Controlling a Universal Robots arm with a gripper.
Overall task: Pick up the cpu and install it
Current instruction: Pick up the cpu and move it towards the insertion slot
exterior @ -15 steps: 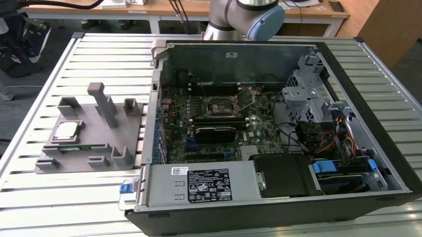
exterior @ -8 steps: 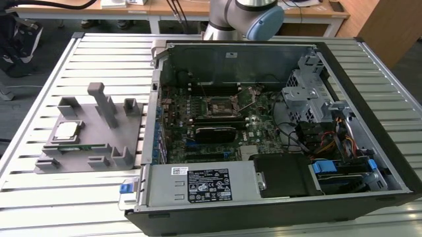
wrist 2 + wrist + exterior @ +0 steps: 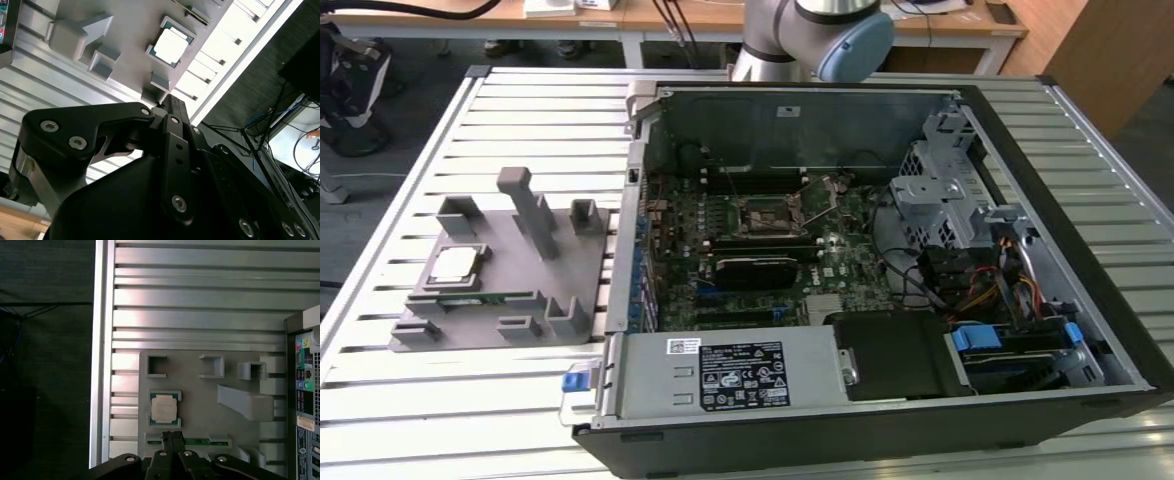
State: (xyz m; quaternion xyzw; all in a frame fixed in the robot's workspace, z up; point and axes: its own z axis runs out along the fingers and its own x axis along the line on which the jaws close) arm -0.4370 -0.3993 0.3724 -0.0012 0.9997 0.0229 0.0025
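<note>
My gripper [image 3: 172, 436] hangs over the grey holder [image 3: 200, 390], fingers [image 3: 167, 441] pressed together with nothing between them. Cpu [image 3: 164, 408] sits flat in its corner brackets, just ahead of my fingertips and below them. Green stick [image 3: 192, 442] lies right under them. Risks, as I judge: descending clenched would strike the lid; an off-centre approach could catch a bracket, tilt the chip or nudge the stick

- Power supply [image 3: 720, 372], lower centre of the exterior view: black label [image 3: 744, 384] with white print, white label [image 3: 683, 346] to the left of it; no line legible.
- Computer case inner wall [image 3: 854, 135], upper centre: small white sticker [image 3: 787, 110]; illegible.
- cpu [image 3: 163, 408], first wrist view: faint marking on the metal top; unreadable.
- Rear panel [image 3: 304, 390], first wrist view: pale label [image 3: 305, 423]; unreadable.
</note>
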